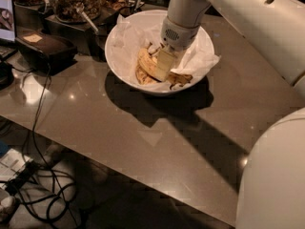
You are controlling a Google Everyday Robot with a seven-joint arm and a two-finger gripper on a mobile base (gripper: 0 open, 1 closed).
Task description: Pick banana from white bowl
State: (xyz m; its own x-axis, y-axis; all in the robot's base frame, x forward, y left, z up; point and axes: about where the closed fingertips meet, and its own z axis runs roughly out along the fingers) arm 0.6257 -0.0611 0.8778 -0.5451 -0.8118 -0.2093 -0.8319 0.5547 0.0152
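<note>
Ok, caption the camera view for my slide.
The gripper sits low inside the paper-lined white bowl, at the brown-spotted banana, on a grey table.

The hand point(163, 67) sits low inside the white bowl point(113, 56), seemingly touching the banana point(144, 63).

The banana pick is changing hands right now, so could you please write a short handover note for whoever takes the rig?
Gripper: down inside the white bowl, right at the banana. Whether it has a grip cannot be seen.
Banana: lying on the paper lining in the bowl, not lifted. The bowl stands on the grey table.
Done: the reach into the bowl.
Left: confirm the grasp, then lift the banana clear of the bowl.
</note>
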